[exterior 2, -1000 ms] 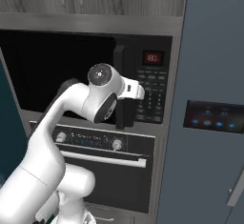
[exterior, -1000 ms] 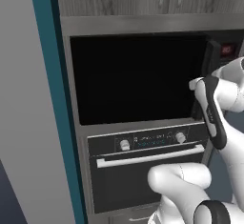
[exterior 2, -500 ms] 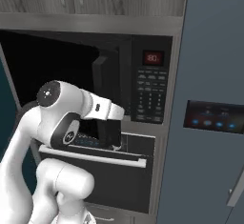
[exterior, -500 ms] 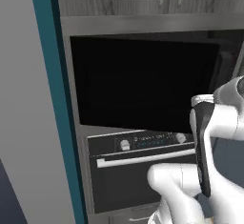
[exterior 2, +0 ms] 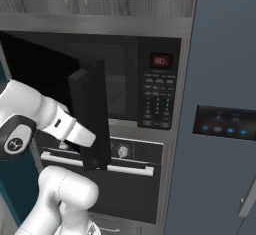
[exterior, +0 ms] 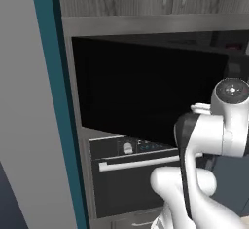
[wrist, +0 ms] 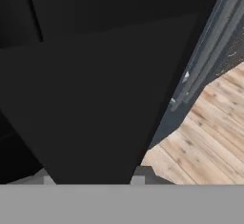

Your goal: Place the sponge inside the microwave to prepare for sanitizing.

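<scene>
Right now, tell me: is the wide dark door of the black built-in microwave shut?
No: in the right base view the wide dark door stands swung outward, exposing the cavity of the black built-in microwave.

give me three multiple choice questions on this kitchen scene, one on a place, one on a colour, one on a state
1. Where is the oven relative to the microwave?
A. above it
B. directly below it
C. inside the fridge

2. What colour is the microwave's display?
A. red
B. green
C. white

3. What state is the microwave door in?
A. shut flush
B. swung open
C. removed

Answers:
1. B, the oven with its bar handle sits under the microwave.
2. A, the display glows red above the keypad.
3. B, the microwave door stands out from the cavity.
</scene>
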